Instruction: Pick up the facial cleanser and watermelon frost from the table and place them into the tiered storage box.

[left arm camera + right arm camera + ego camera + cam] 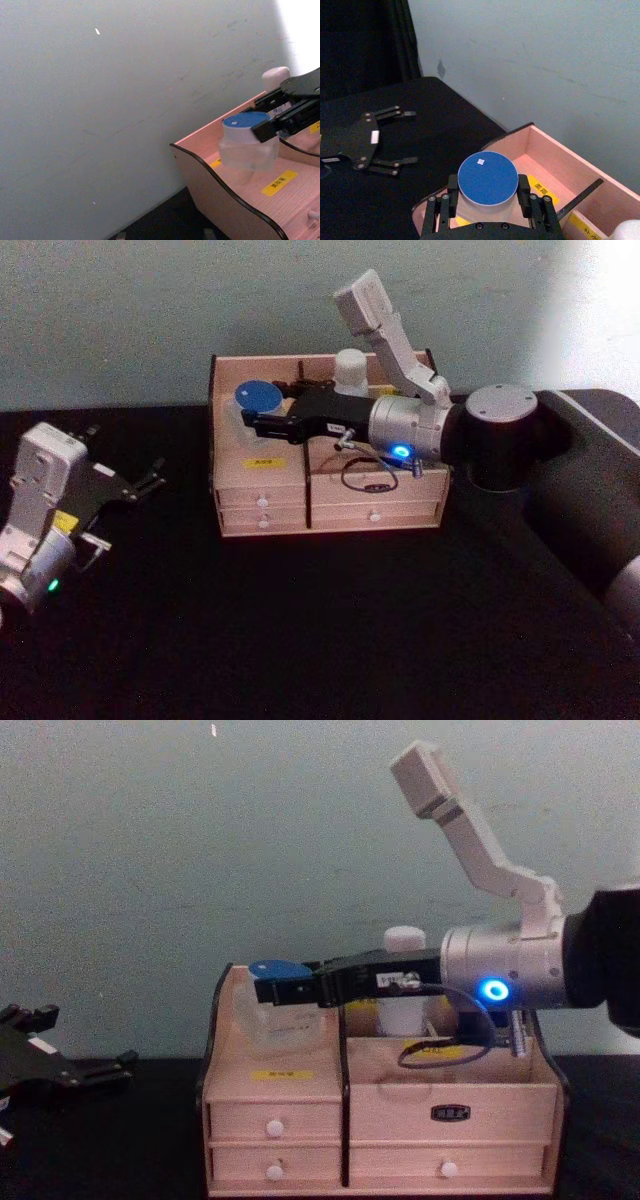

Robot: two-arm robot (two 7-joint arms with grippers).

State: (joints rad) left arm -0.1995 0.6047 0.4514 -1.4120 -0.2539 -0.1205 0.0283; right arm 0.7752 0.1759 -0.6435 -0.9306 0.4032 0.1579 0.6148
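- Right now the right gripper (275, 992) is clenched on a clear jar with a blue lid (487, 176), with one black finger (524, 189) pressed to each side just under the lid.
- The jar sits between those fingers, low inside the left-end compartment of the tiered storage box (480, 1095). Whether its base touches the compartment floor cannot be told.
- Directly below the gripper, on the box front, a yellow label (283, 1074) sits above two small white-knobbed drawers (272, 1127).
- Just behind the gripper's wrist, a white-capped bottle (351, 370) stands upright in a rear compartment of the box, apart from the jar.
- The box rests on a black table (300, 640) against a pale wall (120, 320).
- Well away from the right gripper, beyond the box's left end, the left gripper (412, 137) hangs over the table with its fingers spread apart and empty.
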